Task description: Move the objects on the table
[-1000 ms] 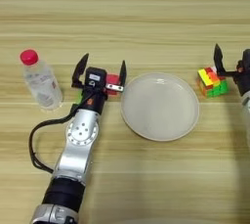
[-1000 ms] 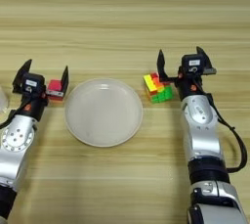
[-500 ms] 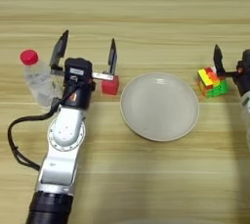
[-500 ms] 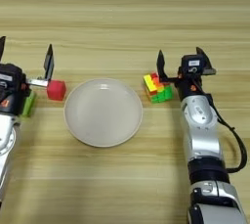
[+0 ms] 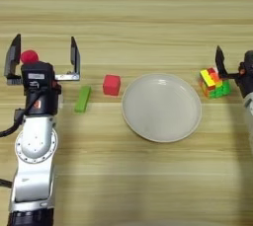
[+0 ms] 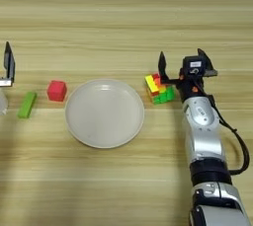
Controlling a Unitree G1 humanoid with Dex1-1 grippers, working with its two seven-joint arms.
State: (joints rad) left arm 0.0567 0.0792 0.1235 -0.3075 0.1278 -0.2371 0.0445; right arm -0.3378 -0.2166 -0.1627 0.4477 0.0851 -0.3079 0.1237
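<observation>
My left gripper is open wide at the table's left side, over the clear bottle. Only the bottle's red cap shows, between the two fingers and nearer the left one. The flat green block and the small red cube lie just right of that arm. A round beige plate sits empty in the middle. My right gripper is open beside the multicoloured puzzle cube, with its left finger just above the cube.
The wooden table fills the view. The left arm's black cable loops off the left edge, and the right arm's cable hangs at its right side.
My left arm has swung left, away from the red cube and green block, and now stands over the bottle. Both small blocks are uncovered. The right arm has not moved.
</observation>
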